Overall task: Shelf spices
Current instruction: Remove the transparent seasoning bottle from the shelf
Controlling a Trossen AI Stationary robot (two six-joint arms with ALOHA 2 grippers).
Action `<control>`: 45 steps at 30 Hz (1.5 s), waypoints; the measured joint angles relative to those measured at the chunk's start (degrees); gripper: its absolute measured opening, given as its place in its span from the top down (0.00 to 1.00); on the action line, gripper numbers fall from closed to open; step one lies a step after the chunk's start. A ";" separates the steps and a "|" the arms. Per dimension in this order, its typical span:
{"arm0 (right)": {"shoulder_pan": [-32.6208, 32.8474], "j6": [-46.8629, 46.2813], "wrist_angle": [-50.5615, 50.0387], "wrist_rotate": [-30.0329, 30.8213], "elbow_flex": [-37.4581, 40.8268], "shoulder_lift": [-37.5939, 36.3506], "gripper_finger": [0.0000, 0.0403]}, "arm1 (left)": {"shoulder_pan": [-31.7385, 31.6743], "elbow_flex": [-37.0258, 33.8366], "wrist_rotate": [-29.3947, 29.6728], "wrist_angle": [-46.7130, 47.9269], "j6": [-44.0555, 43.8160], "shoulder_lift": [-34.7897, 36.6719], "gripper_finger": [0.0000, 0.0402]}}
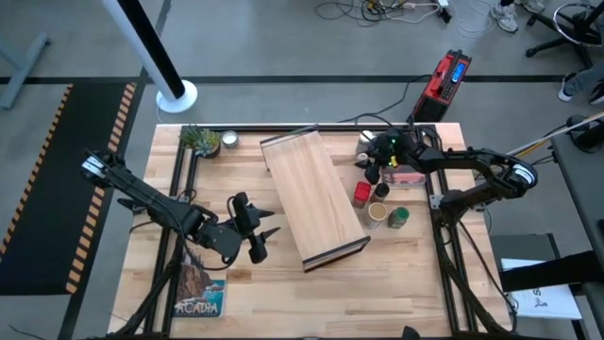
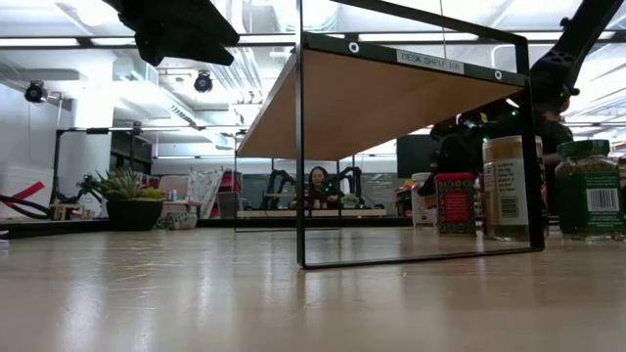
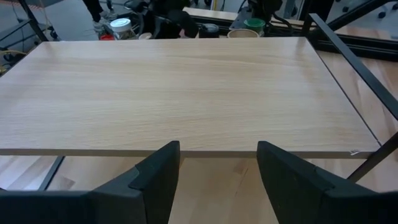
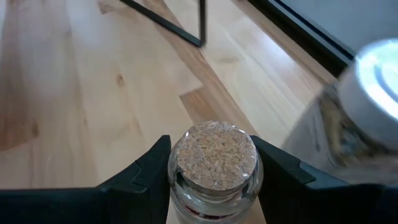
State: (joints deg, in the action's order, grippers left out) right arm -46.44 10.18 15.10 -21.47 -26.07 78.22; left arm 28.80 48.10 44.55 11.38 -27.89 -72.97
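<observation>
**Cork-stoppered jar sits between the right tool's fingers, shelf top bare**

Cork tops the small glass jar (image 4: 213,163) that the right tool (image 4: 214,171) has bracketed: in the right wrist view a dark finger stands at each side of the stopper, close against the glass. Whether they are pressing or only framing it I cannot tell, and the jar shows no sign of being lifted, so I judge this the moment of taking hold. A white-capped jar (image 4: 367,93) stands just beside it, which explains the narrow, straight approach.

The right tool (image 1: 385,156) works at the far right of the desk (image 1: 283,288), among the spices (image 1: 379,194) clustered beside the shelf's right edge. The red square tin (image 2: 454,203), a tall tan-lidded jar (image 2: 506,188) and a green-lidded jar (image 2: 590,190) are grouped there, well placed for short carries up onto the board.

The shelf (image 1: 311,196), a light-wood board on a thin black frame, stands mid-desk, angled, with nothing on top.

The left tool (image 1: 253,229) waits near the shelf's left edge with its fingers (image 3: 158,180) spread apart and empty, facing the board, probably kept clear so the right arm has room.
</observation>
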 joint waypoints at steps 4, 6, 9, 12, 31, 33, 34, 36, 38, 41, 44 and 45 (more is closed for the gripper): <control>-0.86 -0.80 -0.20 0.03 1.06 0.00 0.59 | 0.02 0.00 -0.10 0.00 -0.22 0.00 0.49; -0.98 -0.74 -0.13 0.02 1.89 0.00 0.59 | 0.02 0.00 -0.12 0.00 -0.24 0.00 0.49; -1.13 -0.25 0.54 0.04 2.78 0.00 0.60 | 0.02 0.00 -0.12 -0.02 -0.17 0.00 0.49; -1.33 0.23 0.64 0.04 3.01 0.00 0.60 | 0.02 0.00 -0.12 0.00 -0.12 0.00 0.49; -1.98 -1.30 4.10 -1.01 1.19 0.00 0.58 | -0.02 0.00 -0.12 -0.02 0.40 0.00 0.49; -1.98 -1.61 4.08 -0.98 1.19 0.00 0.58 | -0.02 0.00 -0.12 -0.02 0.38 0.00 0.49; -1.98 -1.61 4.10 -0.98 1.21 0.00 0.58 | -0.02 0.00 -0.12 -0.02 0.40 0.00 0.49; -1.98 -1.60 4.43 -0.98 1.54 0.00 0.58 | -0.02 0.00 -0.12 -0.02 0.38 0.00 0.49; -1.94 -1.65 5.67 -1.01 2.28 0.00 0.58 | -0.02 0.00 -0.12 -0.02 0.38 0.00 0.49; -1.94 -2.42 7.64 -0.98 3.47 0.00 0.58 | -0.02 0.00 -0.12 -0.02 0.38 0.00 0.49; -1.94 -3.43 7.60 -0.98 4.43 0.00 0.58 | -0.02 0.00 -0.12 -0.02 0.38 0.00 0.49; -1.94 -3.62 7.60 -0.98 4.82 0.00 0.58 | -0.02 0.00 -0.12 -0.02 0.38 0.00 0.49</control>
State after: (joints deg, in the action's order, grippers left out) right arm -48.38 6.57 22.70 -22.46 -21.25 78.22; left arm 28.77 48.10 44.42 11.35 -27.51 -72.97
